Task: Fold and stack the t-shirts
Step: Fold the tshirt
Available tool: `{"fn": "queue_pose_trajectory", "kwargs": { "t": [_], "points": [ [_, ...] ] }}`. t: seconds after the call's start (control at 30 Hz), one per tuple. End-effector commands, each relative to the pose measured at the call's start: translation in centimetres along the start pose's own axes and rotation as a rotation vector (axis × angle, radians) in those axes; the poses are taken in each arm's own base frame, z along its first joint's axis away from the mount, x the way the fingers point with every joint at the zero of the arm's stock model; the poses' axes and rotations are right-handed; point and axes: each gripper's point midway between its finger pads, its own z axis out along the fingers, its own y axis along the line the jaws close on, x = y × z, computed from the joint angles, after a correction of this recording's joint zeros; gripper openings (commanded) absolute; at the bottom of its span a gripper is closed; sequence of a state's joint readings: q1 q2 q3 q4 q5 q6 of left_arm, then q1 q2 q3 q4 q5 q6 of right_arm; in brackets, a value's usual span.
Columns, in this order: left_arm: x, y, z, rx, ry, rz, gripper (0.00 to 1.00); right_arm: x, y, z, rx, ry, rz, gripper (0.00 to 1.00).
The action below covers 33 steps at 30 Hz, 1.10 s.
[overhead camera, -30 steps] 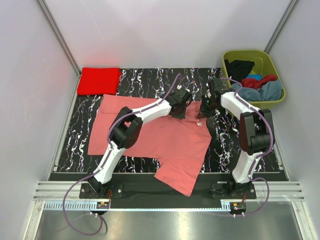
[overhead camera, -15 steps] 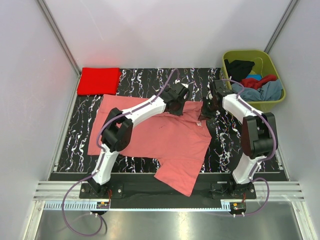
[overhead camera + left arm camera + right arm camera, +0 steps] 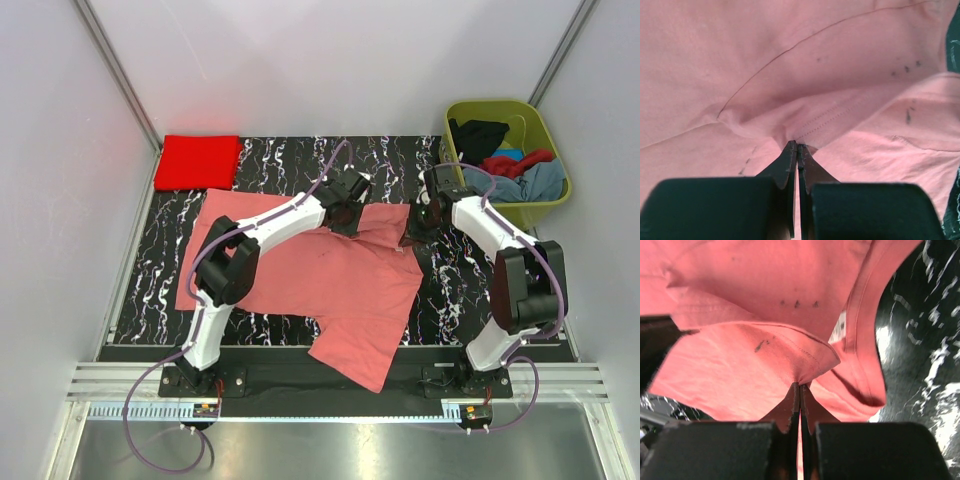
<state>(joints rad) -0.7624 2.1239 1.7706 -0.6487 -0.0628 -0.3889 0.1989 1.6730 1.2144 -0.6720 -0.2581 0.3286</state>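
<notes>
Red t-shirt [image 3: 197,161], folded, lies well left of the tub [image 3: 490,104]. Salmon t-shirt [image 3: 330,280] sprawls unfolded nearer the tub, left gripper [image 3: 797,146] and right gripper [image 3: 800,386] clamped on its far edge; other t-shirts [image 3: 515,172] wait inside the tub.

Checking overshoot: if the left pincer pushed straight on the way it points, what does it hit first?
The pink shirt itself. The left pincer is shut on a raised fold, and more of that cloth lies directly ahead. What sits beneath the cloth can't be judged from the wrist view.
</notes>
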Motion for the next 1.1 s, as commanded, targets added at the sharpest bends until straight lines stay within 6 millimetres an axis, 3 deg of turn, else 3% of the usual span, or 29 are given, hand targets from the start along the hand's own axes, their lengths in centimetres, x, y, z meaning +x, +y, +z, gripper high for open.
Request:
{"fn": "queue_pose_trajectory", "kwargs": {
  "t": [0.0,0.17,0.47,0.77,0.87,1.07],
  "points": [
    [-2.0,-0.2,-2.8,0.031,-0.073,0.012,0.00,1.2,1.0,-1.2,-0.041,0.009,-0.010,0.00],
    [-1.9,0.0,-2.7,0.029,-0.069,0.017,0.00,3.1,1.1,-1.3,-0.048,0.035,0.008,0.00],
    [-1.7,0.3,-2.8,0.038,-0.062,0.013,0.00,3.7,0.2,-0.2,-0.013,0.050,0.015,0.00],
    [-3.4,1.5,-1.4,0.046,-0.062,-0.025,0.00,-0.1,-1.0,2.0,0.091,0.017,-0.034,0.00],
    [-4.1,1.1,-0.9,0.080,-0.061,-0.039,0.00,-1.5,-1.1,2.5,0.113,0.005,-0.054,0.00],
    [-4.5,1.4,0.7,0.111,-0.036,-0.064,0.02,-2.7,-2.0,4.0,0.149,0.028,-0.058,0.00]
  ]
}}
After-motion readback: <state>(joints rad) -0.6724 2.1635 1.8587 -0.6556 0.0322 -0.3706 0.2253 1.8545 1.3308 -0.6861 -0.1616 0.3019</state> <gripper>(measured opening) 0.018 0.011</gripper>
